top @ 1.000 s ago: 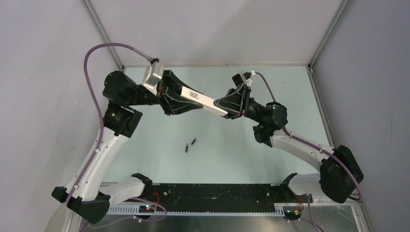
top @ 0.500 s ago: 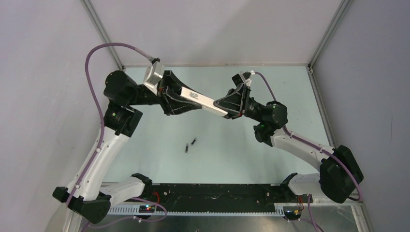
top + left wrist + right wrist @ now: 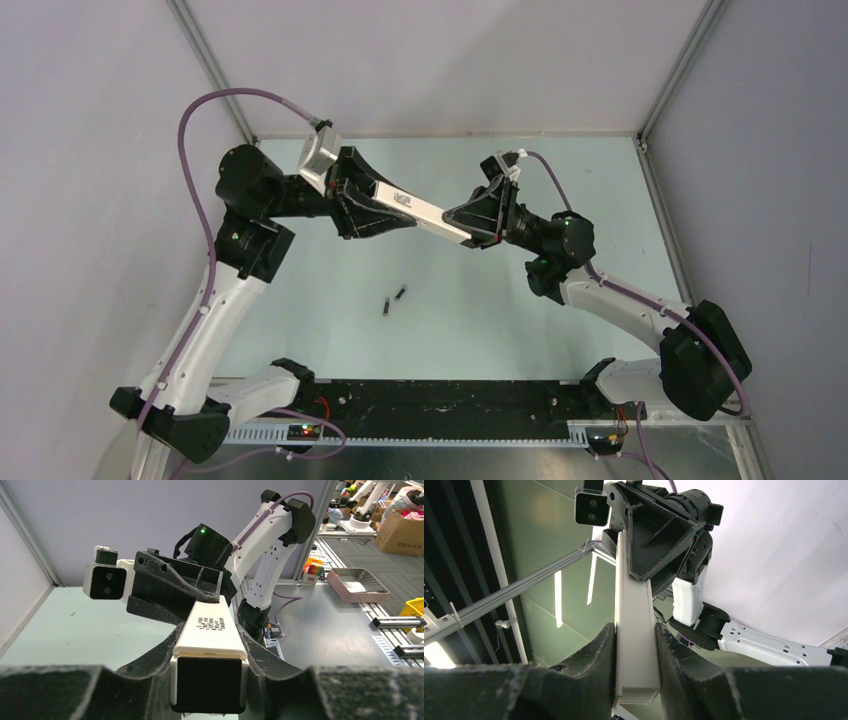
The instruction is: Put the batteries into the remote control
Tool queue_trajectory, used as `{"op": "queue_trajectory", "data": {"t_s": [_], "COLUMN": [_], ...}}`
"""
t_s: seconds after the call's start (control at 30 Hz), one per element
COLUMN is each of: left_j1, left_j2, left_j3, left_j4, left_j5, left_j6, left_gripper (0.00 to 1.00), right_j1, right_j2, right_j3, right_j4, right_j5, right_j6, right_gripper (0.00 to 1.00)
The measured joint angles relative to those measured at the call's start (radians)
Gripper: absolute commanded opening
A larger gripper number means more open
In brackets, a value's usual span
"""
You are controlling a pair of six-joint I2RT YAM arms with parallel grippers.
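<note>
Clamping opposite ends of the remote control (image 3: 420,211), left gripper (image 3: 392,206) and right gripper (image 3: 462,222) hold it aloft, seemingly for opening

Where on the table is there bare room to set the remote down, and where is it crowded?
Bare table lies between the batteries and the right arm, and in the far strip behind the remote. A narrower bare patch sits between the batteries and the left arm. Crowded: above centre, where the left claw and right claw both clamp the remote.
</note>
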Motion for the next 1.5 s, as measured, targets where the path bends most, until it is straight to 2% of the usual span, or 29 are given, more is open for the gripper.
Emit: {"op": "queue_trajectory", "data": {"t_s": [0.23, 0.3, 0.5, 0.73, 0.83, 1.03, 1.3, 1.5], "left_j1": [0.023, 0.054, 0.066, 0.07, 0.071, 0.072, 0.072, 0.072], "left_j2": [-0.003, -0.014, -0.057, -0.063, -0.064, -0.065, -0.065, -0.064], "left_j3": [-0.004, -0.004, -0.016, -0.048, -0.063, -0.085, -0.135, -0.146], "left_j4": [0.01, 0.027, 0.066, 0.076, 0.076, 0.08, 0.082, 0.083], "left_j5": [0.002, -0.008, -0.019, -0.021, -0.024, -0.023, -0.023, -0.024], "left_j6": [-0.009, -0.011, -0.01, -0.01, -0.01, -0.011, -0.011, -0.01], "left_gripper": [0.0, 0.0, 0.0, 0.0, 0.0, 0.0, 0.0, 0.0], "right_j1": [-0.017, -0.028, -0.032, -0.038, -0.039, -0.043, -0.046, -0.061], "right_j2": [-0.007, -0.028, -0.119, -0.15, -0.164, -0.203, -0.21, -0.231], "right_j3": [-0.008, -0.007, 0.039, 0.062, 0.082, 0.151, 0.171, 0.171], "right_j4": [-0.022, -0.083, -0.337, -0.518, -0.624, -0.85, -1.001, -1.062], "right_j5": [-0.021, -0.029, -0.057, -0.072, -0.073, -0.067, -0.062, -0.061], "right_j6": [-0.012, -0.046, -0.183, -0.293, -0.357, -0.494, -0.576, -0.585], "right_gripper": [0.47, 0.54, 0.57, 0.49, 0.41, 0.33, 0.24, 0.14]}}
